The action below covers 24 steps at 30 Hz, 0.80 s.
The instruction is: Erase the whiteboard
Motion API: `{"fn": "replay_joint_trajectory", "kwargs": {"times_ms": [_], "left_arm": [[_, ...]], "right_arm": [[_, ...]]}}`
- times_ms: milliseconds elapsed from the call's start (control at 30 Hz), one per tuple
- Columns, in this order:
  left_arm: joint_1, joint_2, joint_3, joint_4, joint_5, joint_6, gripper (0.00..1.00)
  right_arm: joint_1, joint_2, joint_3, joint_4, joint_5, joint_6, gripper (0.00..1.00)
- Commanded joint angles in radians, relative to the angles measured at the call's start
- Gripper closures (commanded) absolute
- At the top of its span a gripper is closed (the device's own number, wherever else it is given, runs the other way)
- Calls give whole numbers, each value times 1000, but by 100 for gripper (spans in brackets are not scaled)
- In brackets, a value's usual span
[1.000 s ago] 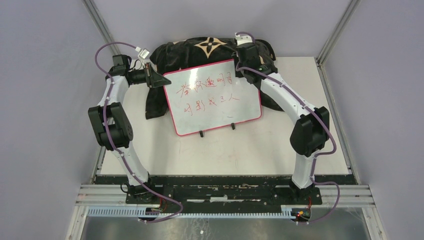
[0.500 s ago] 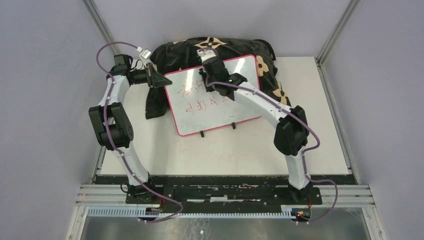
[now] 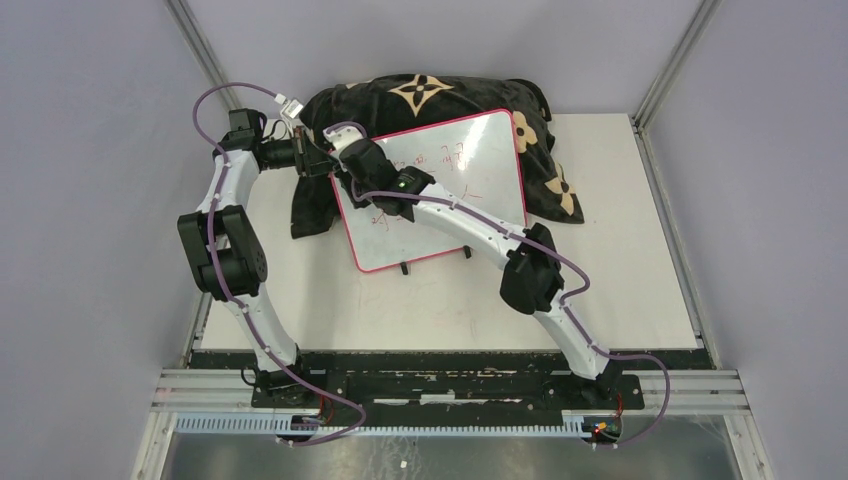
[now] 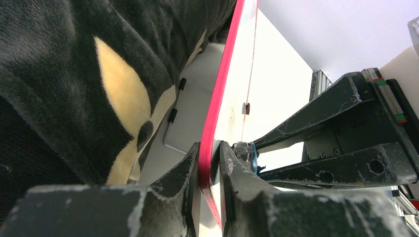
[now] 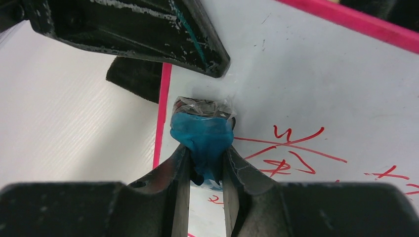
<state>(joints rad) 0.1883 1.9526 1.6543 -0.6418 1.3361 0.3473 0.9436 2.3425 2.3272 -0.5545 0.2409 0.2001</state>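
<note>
The whiteboard (image 3: pixel 470 180) stands on its two little black feet (image 3: pixel 403 268) toward the back middle of the white worktop (image 3: pixel 450 300). It's tipped back against a black cushion (image 3: pixel 420 95) with tan flower shapes. The left claw (image 4: pixel 208 153) is clamped onto the pink frame on the board's left edge, one finger in front and one behind. The right claw (image 5: pixel 205 158) is pinching a blue eraser (image 5: pixel 202 133), and the wrapped tip is pushed against the board face near the upper left corner, right next to the left claw. Red writing (image 5: pixel 291 148) shows just beside the eraser, with more along the top of the board. Plain grey walls (image 3: pixel 90 200) box the worktop in on three sides.
</note>
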Motion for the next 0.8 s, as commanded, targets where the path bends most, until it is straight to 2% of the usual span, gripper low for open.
{"fn": "replay_joint_trajectory", "kwargs": {"times_ms": [0, 133, 300, 567, 767], "left_arm": [[-17, -35, 11, -41, -61, 92, 97], [-17, -37, 12, -46, -71, 94, 97], [-17, -36, 19, -53, -74, 99, 97], [-17, -44, 27, -62, -80, 100, 97], [-18, -47, 41, -82, -84, 111, 97]], "right_arm": [[-20, 19, 56, 19, 112, -34, 100], [-33, -7, -8, 45, 216, -57, 99], [-97, -114, -160, 96, 272, -58, 99], [-289, -294, -387, 150, 231, -24, 99], [-436, -385, -499, 174, 195, -21, 99]]}}
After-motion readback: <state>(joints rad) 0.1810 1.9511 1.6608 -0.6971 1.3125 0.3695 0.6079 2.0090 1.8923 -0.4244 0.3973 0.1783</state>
